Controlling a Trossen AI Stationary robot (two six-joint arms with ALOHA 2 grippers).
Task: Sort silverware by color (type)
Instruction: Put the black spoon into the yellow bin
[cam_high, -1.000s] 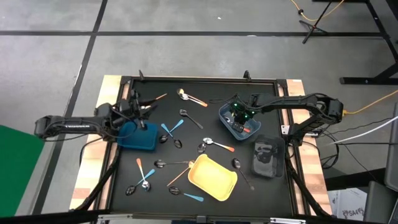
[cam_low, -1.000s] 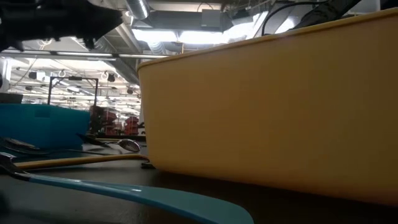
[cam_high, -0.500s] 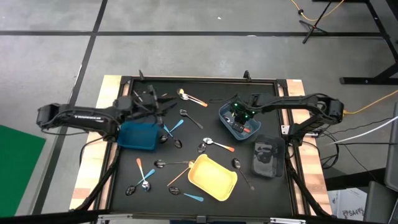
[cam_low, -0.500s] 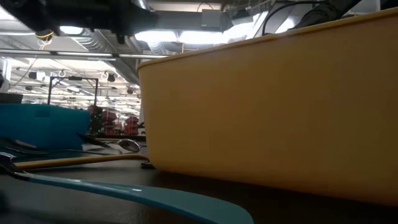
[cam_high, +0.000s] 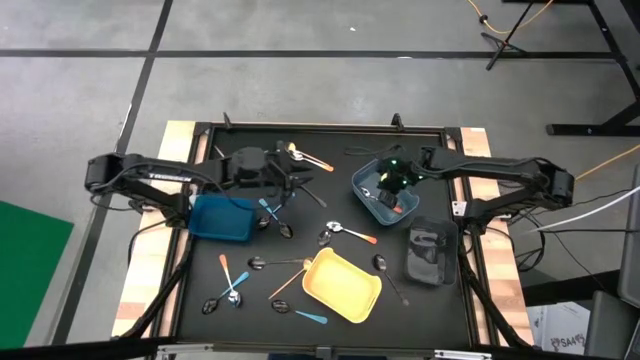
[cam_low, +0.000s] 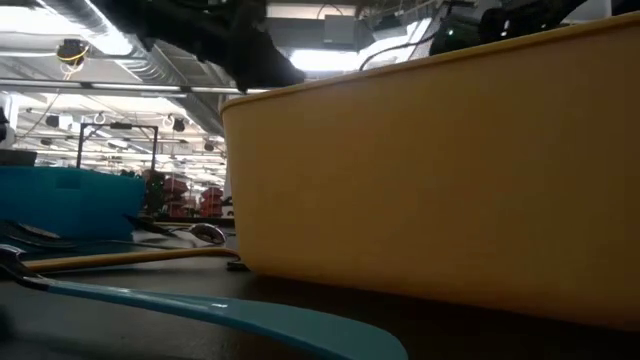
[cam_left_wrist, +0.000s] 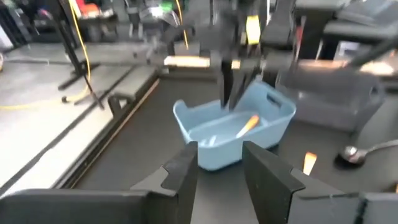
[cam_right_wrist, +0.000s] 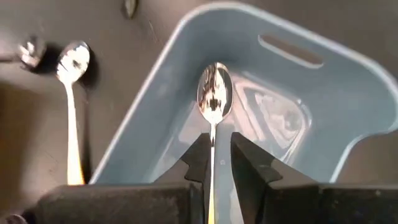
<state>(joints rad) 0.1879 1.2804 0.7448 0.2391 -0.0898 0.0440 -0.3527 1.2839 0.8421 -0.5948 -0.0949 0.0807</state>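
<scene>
The right gripper (cam_right_wrist: 212, 163) hangs over the light-blue bin (cam_high: 385, 195) at the counter's (cam_high: 330, 140) right rear, fingers apart and empty above a silver spoon (cam_right_wrist: 214, 99) lying in the bin. The left gripper (cam_left_wrist: 219, 163) reaches in low over the rear middle of the counter, fingers apart and empty, aimed toward that same bin, where an orange handle (cam_left_wrist: 247, 124) lies inside. I count four bins: the light-blue one, a deeper blue bin (cam_high: 220, 217) on the left, a yellow bin (cam_high: 342, 285) at the front, and a dark bin (cam_high: 430, 252) on the right. Spoons lie scattered on the counter between them: at least three blue-handled ones (cam_high: 280, 203), about four orange-handled ones (cam_high: 352, 233), several all-black ones (cam_high: 306, 190), and one tan one (cam_high: 278, 263) just left of the yellow bin.
</scene>
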